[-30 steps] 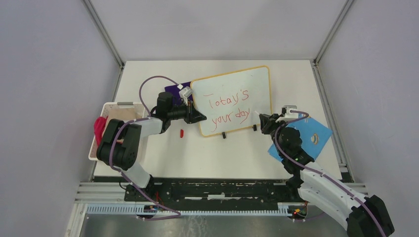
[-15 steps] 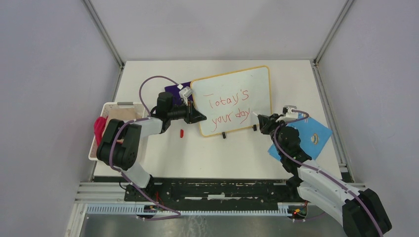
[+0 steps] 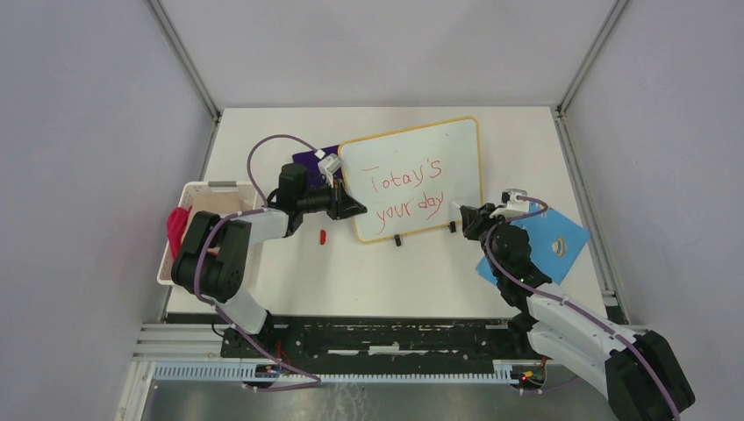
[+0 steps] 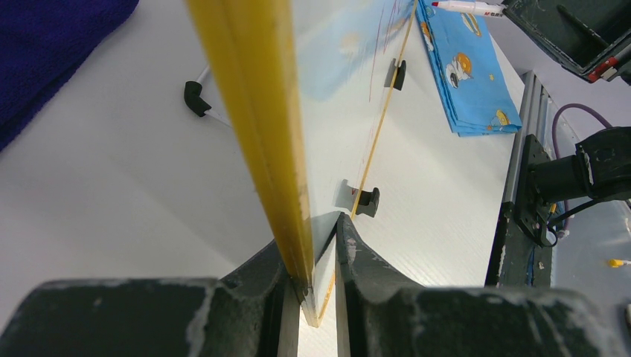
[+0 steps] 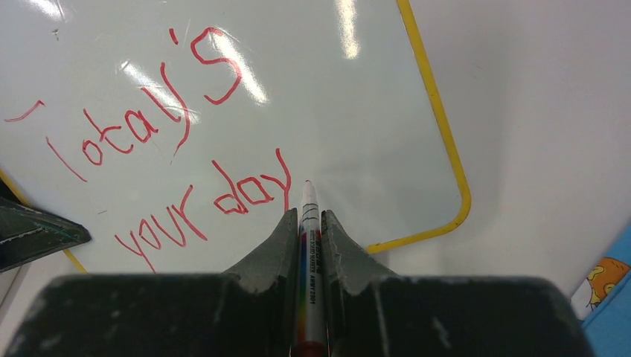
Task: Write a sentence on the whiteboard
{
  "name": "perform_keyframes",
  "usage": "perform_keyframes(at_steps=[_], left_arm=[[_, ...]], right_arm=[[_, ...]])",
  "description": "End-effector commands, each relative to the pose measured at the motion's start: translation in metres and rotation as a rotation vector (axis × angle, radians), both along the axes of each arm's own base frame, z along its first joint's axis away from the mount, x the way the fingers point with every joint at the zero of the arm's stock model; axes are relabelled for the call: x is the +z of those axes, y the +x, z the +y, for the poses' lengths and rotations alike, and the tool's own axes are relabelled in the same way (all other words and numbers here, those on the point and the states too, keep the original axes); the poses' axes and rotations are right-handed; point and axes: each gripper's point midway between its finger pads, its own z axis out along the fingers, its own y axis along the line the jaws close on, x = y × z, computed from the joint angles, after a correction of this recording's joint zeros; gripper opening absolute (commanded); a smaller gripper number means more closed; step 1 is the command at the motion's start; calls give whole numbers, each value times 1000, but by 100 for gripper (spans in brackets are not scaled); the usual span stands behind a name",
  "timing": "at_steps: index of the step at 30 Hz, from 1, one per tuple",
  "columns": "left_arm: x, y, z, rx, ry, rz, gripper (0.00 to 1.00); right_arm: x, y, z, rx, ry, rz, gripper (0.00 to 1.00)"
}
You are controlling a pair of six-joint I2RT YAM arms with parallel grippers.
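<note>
Gripping whiteboard (image 3: 456, 145), left tool (image 3: 357, 209), basket (image 3: 219, 185) holding cloth (image 3: 178, 225)

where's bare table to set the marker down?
Free: the near strip of white table between the feet of the yellow-framed whiteboard and the arm bases; also the far strip behind it. Crowded: left hand, dark purple cloth and small red cap at the board's left; right hand with white-barrelled marker, blue patterned cloth at its right.

free: near strip of surface (image 3: 395, 281) in front of whiteboard (image 3: 456, 149) | left side: basket (image 3: 211, 185), small red item (image 3: 322, 235) | right side: blue cloth (image 3: 561, 230) | board edges: left tool (image 3: 357, 209) clamped on, right tool (image 3: 462, 213) with marker (image 5: 309, 216) alongside
</note>
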Motion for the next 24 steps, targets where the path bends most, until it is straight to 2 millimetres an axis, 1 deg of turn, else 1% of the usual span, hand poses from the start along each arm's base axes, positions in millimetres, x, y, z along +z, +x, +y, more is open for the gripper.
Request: perform_keyframes(at_steps=[1,19,24], left_arm=[[-67,-10,22,70,211,102,2],[-66,-10,22,68,209,101,2],[-67,-11,22,68,210,101,2]], right_arm=[[8,4,-4,-26,6,-26,0],[3,10,-3,-33,-14,-4,0],[-2,11,-1,-31,-22,7,0]])
